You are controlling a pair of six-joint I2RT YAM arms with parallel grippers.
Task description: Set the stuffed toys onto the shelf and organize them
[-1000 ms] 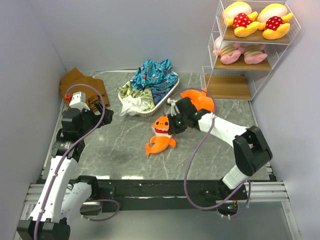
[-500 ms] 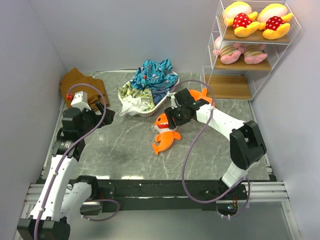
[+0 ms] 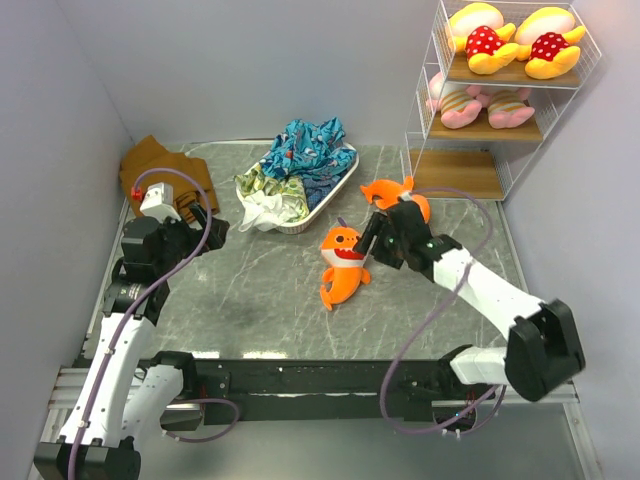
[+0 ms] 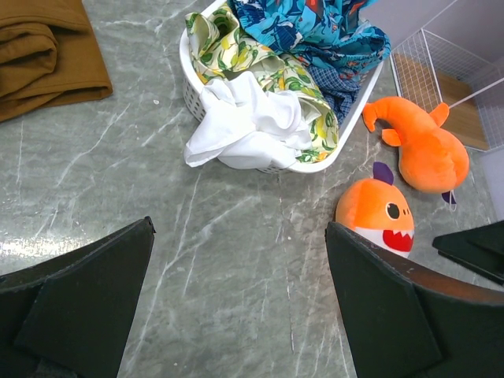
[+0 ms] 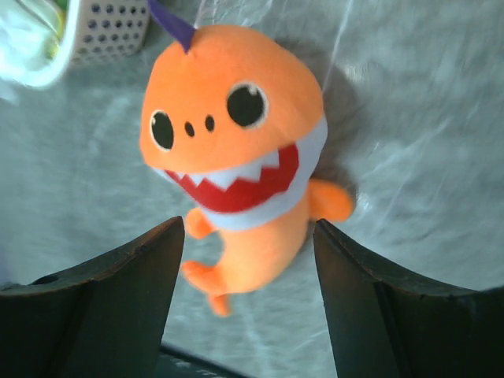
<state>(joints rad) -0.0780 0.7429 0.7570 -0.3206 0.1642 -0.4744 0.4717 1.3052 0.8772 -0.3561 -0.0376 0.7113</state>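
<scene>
1. I am looking first at the near shark (image 3: 343,266), lying loose on the table (image 3: 250,300). In the overhead view its head is pointing to about 12 o'clock and its tail to about 7 o'clock, so its long axis is running near to far.
2. The right pincer (image 3: 372,240) is hanging just beside it with its jaws apart and gripping nothing. The shark is lying at about 8 o'clock from it. In the wrist view the two jaws are standing at 9 and 3 o'clock either side of the belly, across the short axis, without touching the plush.
3. The left pincer (image 4: 238,228) is waiting wide open and empty, well apart at 9 o'clock. I am judging the right arm much the nearer for this pick.
4. The far shark (image 3: 392,193) is lying on its side at 12 o'clock from the right pincer, close to the foot of the rack.
5. The shelf (image 3: 417,105) is standing at about 1 o'clock. The yellow toys (image 3: 510,38) are filling the top board and the pink toys (image 3: 480,105) the middle one. The bottom board (image 3: 458,172) is showing bare, so I am expecting both sharks to go there.
</scene>
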